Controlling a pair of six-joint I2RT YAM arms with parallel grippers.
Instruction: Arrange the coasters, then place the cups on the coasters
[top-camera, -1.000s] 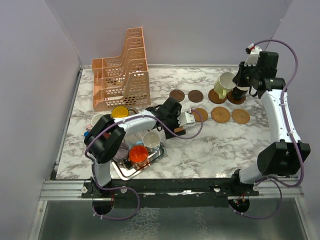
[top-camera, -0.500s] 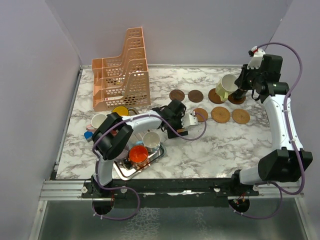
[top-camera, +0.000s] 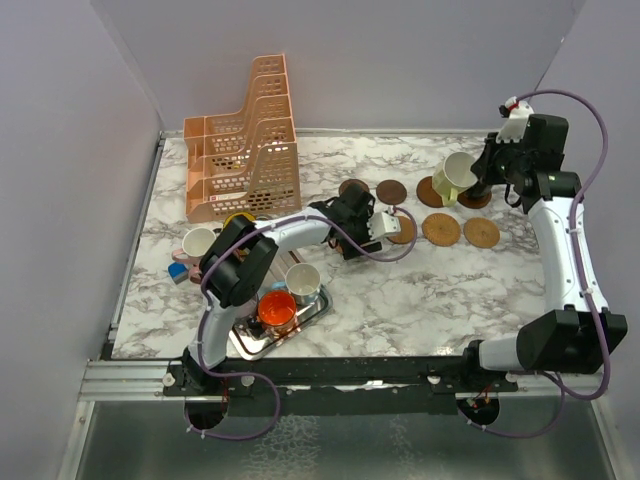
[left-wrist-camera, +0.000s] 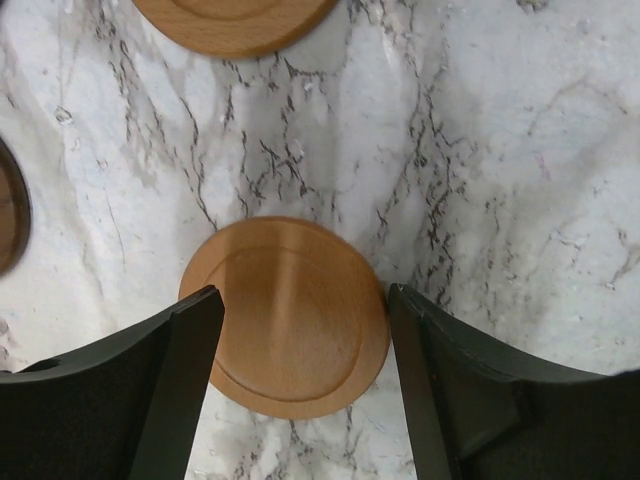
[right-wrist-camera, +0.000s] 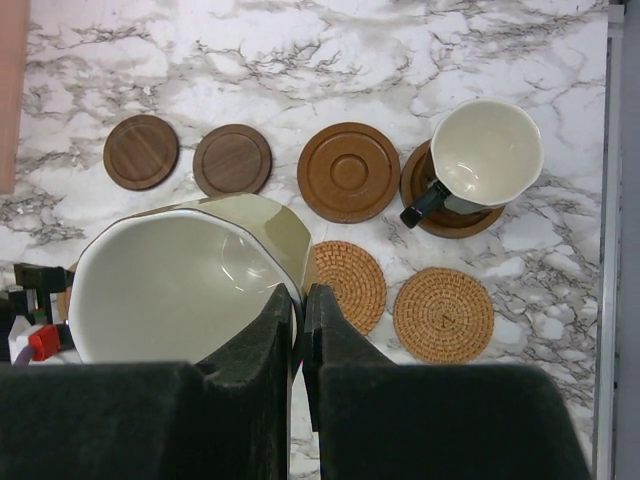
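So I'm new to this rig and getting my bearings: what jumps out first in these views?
The right tool grips a pale cream cup by its rim, tilted in the air at the far right. Mid-table, the left tool straddles a tan coaster, jaws either side. A peach letter rack stands far left.

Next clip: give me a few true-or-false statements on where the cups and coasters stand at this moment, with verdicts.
1. The right claw grips a pale cup by its rim. True.
2. A white cup with a dark handle stands on a dark coaster. True.
3. The left claw straddles a woven coaster. False: it straddles a smooth tan wooden coaster.
4. The orange cup stands on a coaster. False: it sits in the silver tray.
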